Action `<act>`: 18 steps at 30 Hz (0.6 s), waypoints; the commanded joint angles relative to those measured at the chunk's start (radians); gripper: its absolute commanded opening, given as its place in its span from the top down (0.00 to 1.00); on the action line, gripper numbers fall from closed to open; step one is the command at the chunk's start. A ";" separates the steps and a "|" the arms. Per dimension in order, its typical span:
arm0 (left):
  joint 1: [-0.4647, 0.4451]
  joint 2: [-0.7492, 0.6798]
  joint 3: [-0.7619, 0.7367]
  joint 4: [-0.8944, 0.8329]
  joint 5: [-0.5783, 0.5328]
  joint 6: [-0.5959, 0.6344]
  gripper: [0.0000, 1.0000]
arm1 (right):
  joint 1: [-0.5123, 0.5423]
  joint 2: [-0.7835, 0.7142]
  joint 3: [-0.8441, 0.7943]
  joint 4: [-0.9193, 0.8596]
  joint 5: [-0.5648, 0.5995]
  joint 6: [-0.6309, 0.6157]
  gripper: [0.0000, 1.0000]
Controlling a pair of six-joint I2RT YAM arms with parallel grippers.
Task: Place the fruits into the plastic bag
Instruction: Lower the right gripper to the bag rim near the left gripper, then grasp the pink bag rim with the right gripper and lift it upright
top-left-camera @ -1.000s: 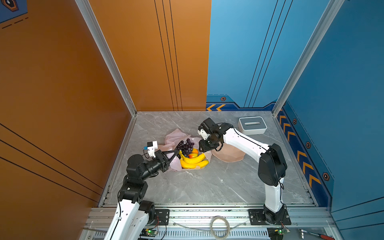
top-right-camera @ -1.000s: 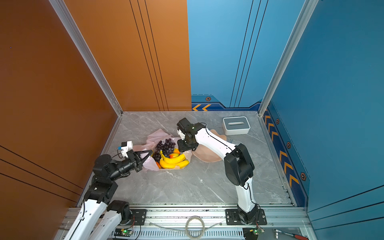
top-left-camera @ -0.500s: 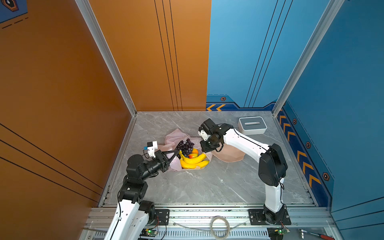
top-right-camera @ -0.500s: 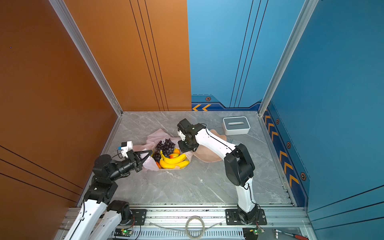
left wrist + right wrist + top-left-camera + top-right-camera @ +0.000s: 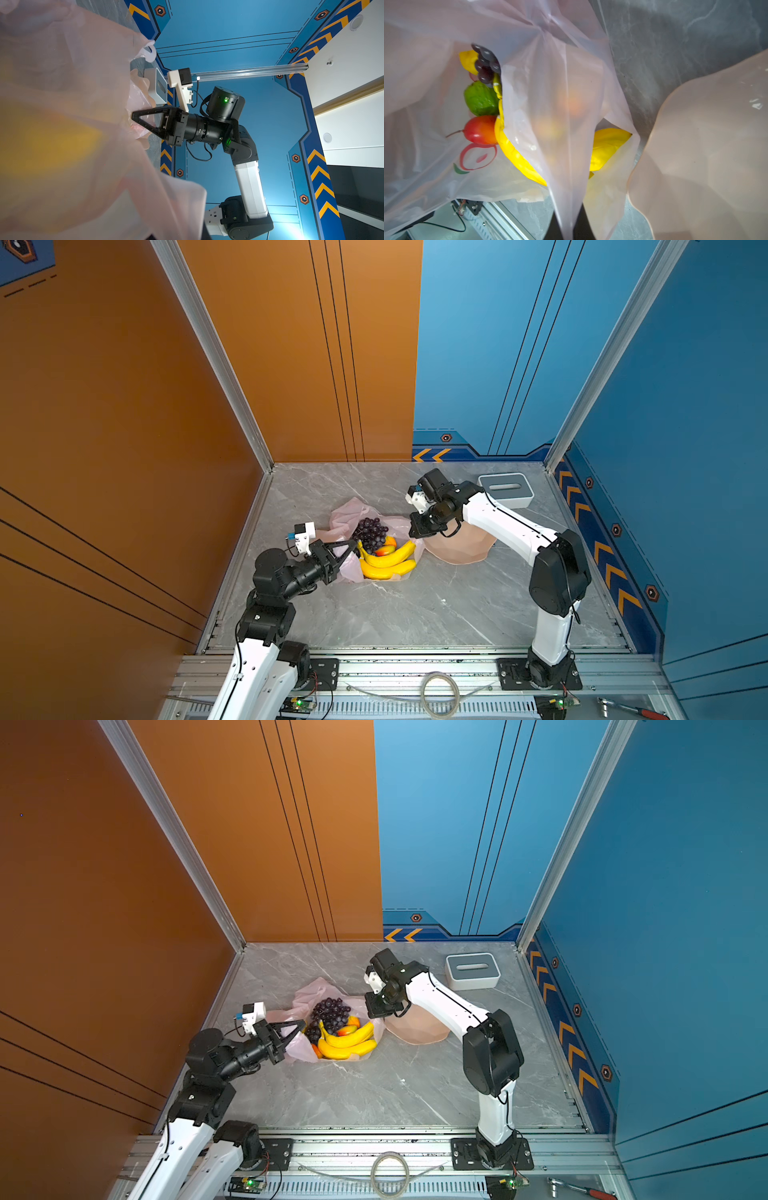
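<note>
Grey marbled worktop (image 5: pixel 415 605) forms the floor of a booth with orange walls on the left and blue walls on the right, seen from above in both top views. A plastic bag (image 5: pixel 345 516), thin, pale pink and translucent, lies crumpled left of the middle of the worktop with its mouth spread wide. The fruits sit inside it in a heap. A yellow banana bunch (image 5: pixel 388 562) is nearest the front edge, with dark purple grapes (image 5: pixel 372 529) behind it. Between them are a red-yellow mango (image 5: pixel 384 549) and an orange (image 5: pixel 391 540). The right wrist view also shows a green lime (image 5: pixel 480 101) beside the mango, and a red printed ring (image 5: pixel 477 158) on the bag's film next to them.

The left arm (image 5: pixel 286 572) reaches in low from the front left. The left jaws at its tip are closed on the bag's near-left edge, just beside the bananas' stalk end. Bag film covers most of the left wrist view, with a yellow blur behind it.

The right arm (image 5: pixel 507 526) bends in from the right, and the right jaws point down at the bag's right edge. They are closed, pinching a fold of the pink film, as both wrist views show.

A peach scalloped bowl (image 5: pixel 461 547) rests just beside the bag on the right, partly under the right arm's wrist. Whether it stands upright or tipped cannot be told. A white-and-grey slotted box (image 5: pixel 505 489) stands well apart in the rear right corner.
</note>
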 commanded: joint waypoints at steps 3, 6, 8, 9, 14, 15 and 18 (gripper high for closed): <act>0.016 0.005 0.057 -0.012 0.008 0.027 1.00 | -0.017 -0.030 0.102 0.052 -0.106 0.075 1.00; 0.023 0.007 0.072 -0.016 0.012 0.028 1.00 | -0.017 -0.018 0.160 0.054 -0.129 0.093 1.00; 0.027 0.009 0.088 -0.016 0.012 0.027 1.00 | -0.018 -0.013 0.184 0.062 -0.140 0.106 1.00; 0.029 0.012 0.095 -0.013 0.011 0.024 1.00 | -0.019 -0.014 0.196 0.063 -0.143 0.112 1.00; 0.035 0.041 0.174 -0.010 0.011 0.030 1.00 | -0.030 -0.015 0.280 0.075 -0.154 0.142 1.00; 0.036 0.047 0.188 -0.011 0.011 0.035 1.00 | -0.032 -0.015 0.293 0.078 -0.157 0.150 1.00; 0.039 0.062 0.235 -0.024 0.005 0.049 1.00 | -0.044 -0.014 0.336 0.098 -0.174 0.176 1.00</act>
